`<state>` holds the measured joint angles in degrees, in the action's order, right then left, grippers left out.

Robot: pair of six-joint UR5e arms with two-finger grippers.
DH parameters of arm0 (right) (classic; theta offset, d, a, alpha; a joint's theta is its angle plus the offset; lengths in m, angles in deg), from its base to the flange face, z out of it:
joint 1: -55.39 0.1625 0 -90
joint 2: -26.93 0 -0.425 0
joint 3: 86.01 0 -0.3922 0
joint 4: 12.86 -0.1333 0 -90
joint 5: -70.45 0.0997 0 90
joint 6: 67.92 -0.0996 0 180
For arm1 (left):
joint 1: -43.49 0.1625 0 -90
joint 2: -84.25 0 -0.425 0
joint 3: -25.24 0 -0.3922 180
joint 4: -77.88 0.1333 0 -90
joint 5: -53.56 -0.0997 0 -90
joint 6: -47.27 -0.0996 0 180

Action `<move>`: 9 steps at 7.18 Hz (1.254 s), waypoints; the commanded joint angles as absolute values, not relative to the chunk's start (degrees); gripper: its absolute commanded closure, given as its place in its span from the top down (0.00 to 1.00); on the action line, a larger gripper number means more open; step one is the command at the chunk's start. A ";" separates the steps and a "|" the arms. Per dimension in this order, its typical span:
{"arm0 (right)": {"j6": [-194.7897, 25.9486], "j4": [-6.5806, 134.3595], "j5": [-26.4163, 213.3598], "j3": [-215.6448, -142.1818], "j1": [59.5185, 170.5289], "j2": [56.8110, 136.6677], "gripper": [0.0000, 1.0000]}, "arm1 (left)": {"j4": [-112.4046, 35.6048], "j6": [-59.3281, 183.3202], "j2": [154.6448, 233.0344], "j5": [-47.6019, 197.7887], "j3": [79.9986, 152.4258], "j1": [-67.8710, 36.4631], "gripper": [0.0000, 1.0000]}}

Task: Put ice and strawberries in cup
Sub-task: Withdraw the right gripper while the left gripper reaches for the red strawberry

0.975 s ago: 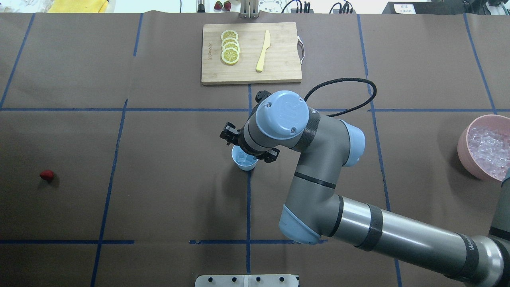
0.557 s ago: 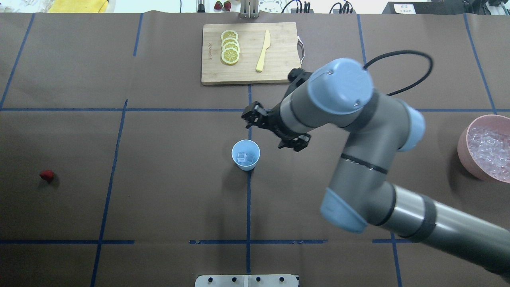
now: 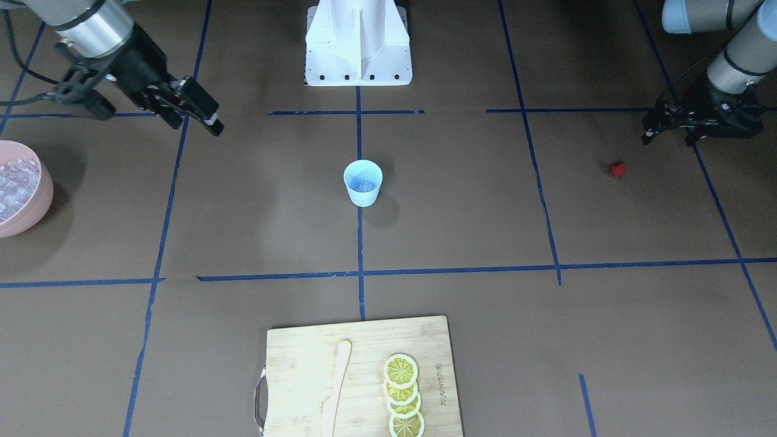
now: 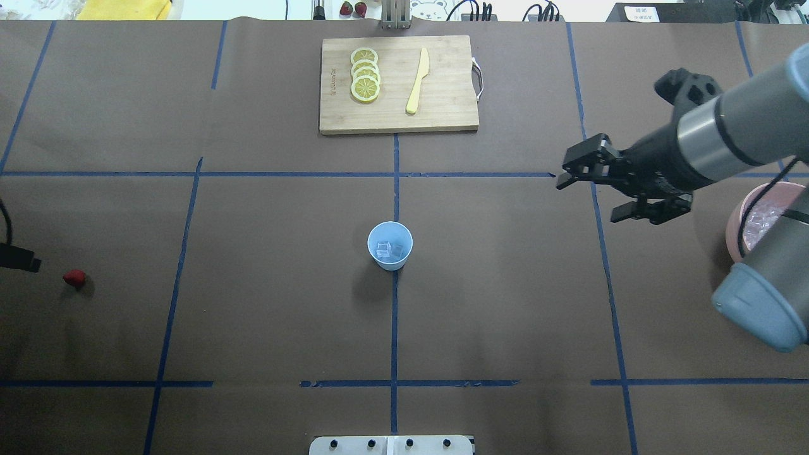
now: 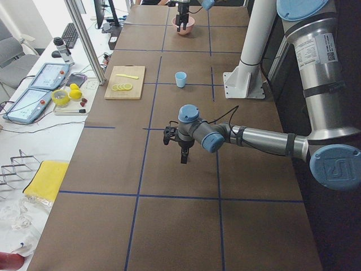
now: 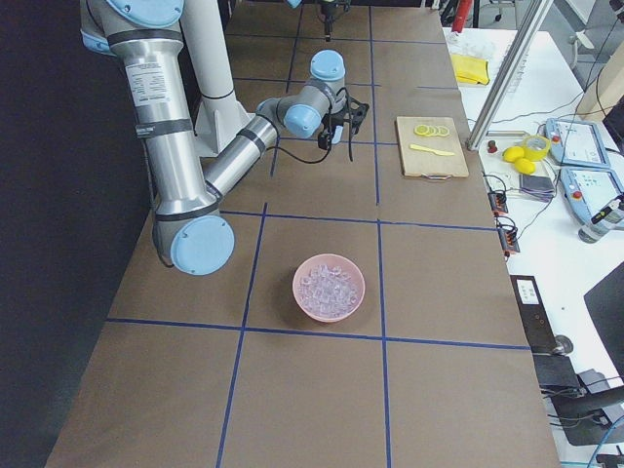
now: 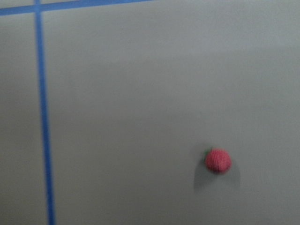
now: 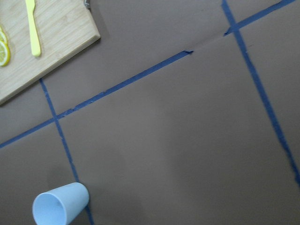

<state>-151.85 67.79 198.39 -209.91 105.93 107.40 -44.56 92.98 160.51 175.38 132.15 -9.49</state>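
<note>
The pale-blue cup [image 4: 390, 246] stands upright at the table's middle, with ice cubes [image 4: 389, 250] inside it. The cup also shows in the front view [image 3: 363, 182] and the right wrist view [image 8: 60, 205]. The red strawberry [image 4: 74, 277] lies on the table at the far left; it also shows in the left wrist view [image 7: 218, 160]. My right gripper [image 4: 586, 201] is open and empty in the air, between the cup and the pink bowl. My left gripper [image 3: 669, 138] is open and empty, above and close beside the strawberry [image 3: 617, 169].
A pink bowl [image 4: 736, 230] full of ice [image 4: 761, 221] stands at the right edge, partly hidden by my right arm. A wooden cutting board [image 4: 442, 107] at the back holds lemon slices [image 4: 365, 74] and a yellow knife [image 4: 417, 81]. The robot base [image 3: 358, 42] is at the near edge.
My right arm has swung from over the cup to the right, toward the pink bowl. The cup is uncovered, with ice in it. My left gripper has come in at the left edge.
</note>
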 commanded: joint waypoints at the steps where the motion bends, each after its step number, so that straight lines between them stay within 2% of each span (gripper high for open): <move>1: -145.70 67.65 200.26 -211.16 108.30 112.18 1.00 | -47.80 100.08 163.43 166.81 129.22 -0.40 1.00; 5: -145.70 67.65 200.26 -211.07 108.30 112.10 1.00 | -52.98 100.26 163.61 166.76 124.13 0.16 0.97; 6: -145.70 67.65 200.26 -211.07 108.22 112.01 1.00 | -52.99 100.26 163.61 166.76 124.29 0.16 0.87; 9: -145.70 67.65 200.26 -211.25 108.30 112.10 1.00 | -52.99 100.35 163.44 166.94 124.82 -0.01 0.07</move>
<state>-145.70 67.65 200.26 -211.20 108.27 112.06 -52.97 100.28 163.52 166.86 124.55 0.06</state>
